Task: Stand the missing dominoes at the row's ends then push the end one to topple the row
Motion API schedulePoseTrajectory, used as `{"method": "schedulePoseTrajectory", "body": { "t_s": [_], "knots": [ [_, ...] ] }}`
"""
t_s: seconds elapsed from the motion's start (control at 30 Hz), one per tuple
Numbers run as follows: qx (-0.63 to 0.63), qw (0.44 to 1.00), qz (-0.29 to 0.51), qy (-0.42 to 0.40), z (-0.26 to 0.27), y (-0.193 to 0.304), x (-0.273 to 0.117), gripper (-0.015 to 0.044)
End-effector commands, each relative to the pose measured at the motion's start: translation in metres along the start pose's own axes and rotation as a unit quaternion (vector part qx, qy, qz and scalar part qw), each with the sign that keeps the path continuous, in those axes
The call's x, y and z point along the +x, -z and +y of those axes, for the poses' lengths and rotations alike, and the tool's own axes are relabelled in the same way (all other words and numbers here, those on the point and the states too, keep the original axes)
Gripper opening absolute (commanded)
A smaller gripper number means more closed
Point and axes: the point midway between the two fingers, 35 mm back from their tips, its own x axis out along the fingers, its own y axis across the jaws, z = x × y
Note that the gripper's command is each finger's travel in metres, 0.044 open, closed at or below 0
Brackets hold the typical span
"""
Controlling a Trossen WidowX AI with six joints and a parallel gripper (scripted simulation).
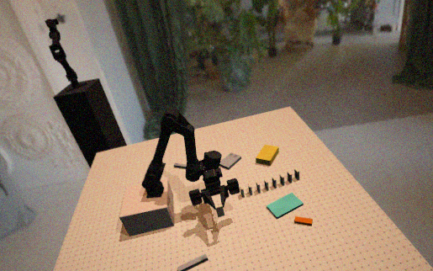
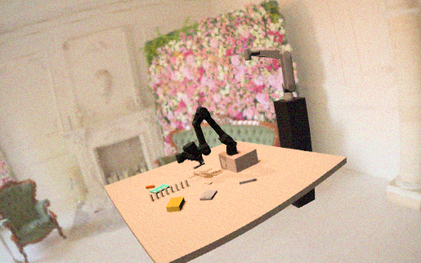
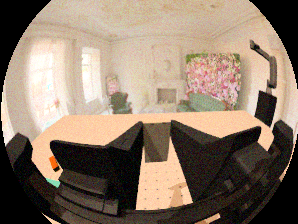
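While the claw (image 1: 220, 205) (image 2: 200, 162) (image 3: 156, 124) hung over the table, its fingers were partly open and pinched a dark domino (image 1: 220, 212) (image 2: 199, 166) (image 3: 156, 142). The standing row (image 1: 274, 183) (image 2: 169, 190) lay to one side of it — the near end closest, the line running away. The teal slab (image 1: 285, 204) (image 2: 159, 189) (image 3: 53, 183) lay beside the row, the orange block (image 1: 303, 220) (image 2: 150, 186) (image 3: 54, 163) past it. Nothing seemed to block the way to the near end.

The standing row (image 1: 274, 183) (image 2: 171, 189) blocks any low sweep between the yellow block (image 1: 267, 154) (image 2: 175, 203) and green slab (image 1: 285, 204) (image 2: 159, 189). Over their tops, passage is open
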Motion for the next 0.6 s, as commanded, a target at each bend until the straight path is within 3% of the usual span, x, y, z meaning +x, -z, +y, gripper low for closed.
{"method": "schedulePoseTrajectory", "body": {
  "t_s": [0.0, 0.57],
  "knots": [
    [-0.004, 1.000, -0.005, 0.007, -0.0068, 0.0016, -0.0033, 0.0107],
    [-0.003, 1.000, -0.004, 0.007, -0.0059, 0.0054, -0.0030, 0.0107]
  ]
}}
